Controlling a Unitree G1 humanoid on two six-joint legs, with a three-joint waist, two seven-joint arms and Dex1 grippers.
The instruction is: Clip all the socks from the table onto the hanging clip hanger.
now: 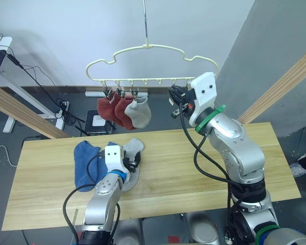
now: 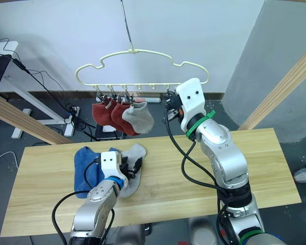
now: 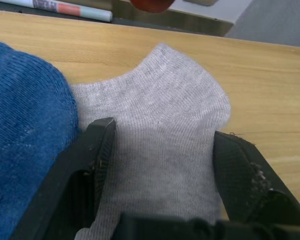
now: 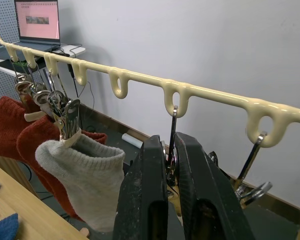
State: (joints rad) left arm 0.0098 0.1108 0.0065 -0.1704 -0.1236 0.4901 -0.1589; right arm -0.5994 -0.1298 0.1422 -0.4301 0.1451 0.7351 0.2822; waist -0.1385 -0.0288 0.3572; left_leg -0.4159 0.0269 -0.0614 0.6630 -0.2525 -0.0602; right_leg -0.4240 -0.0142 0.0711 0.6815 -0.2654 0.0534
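Note:
The pale yellow clip hanger [image 1: 143, 48] hangs above the far edge of the table [image 1: 204, 168]. Two rust red socks [image 1: 112, 108] and one light grey sock [image 1: 139, 113] hang from its left clips. On the table lie blue socks [image 1: 86, 163] in a pile, with a light grey sock [image 3: 160, 115] beside them. My left gripper [image 3: 165, 140] is open, its fingers straddling this grey sock and resting down on it. My right gripper [image 4: 171, 142] is raised at the hanger's right part, shut on a metal clip [image 4: 172, 120] that hangs from a loop.
Slanted wooden poles stand at the left [image 1: 20, 109] and the right [image 1: 280, 87] of the table. Cables and a power strip [image 1: 66, 109] lie on the floor behind it. More empty clips [image 4: 252, 165] hang to the right of the held one.

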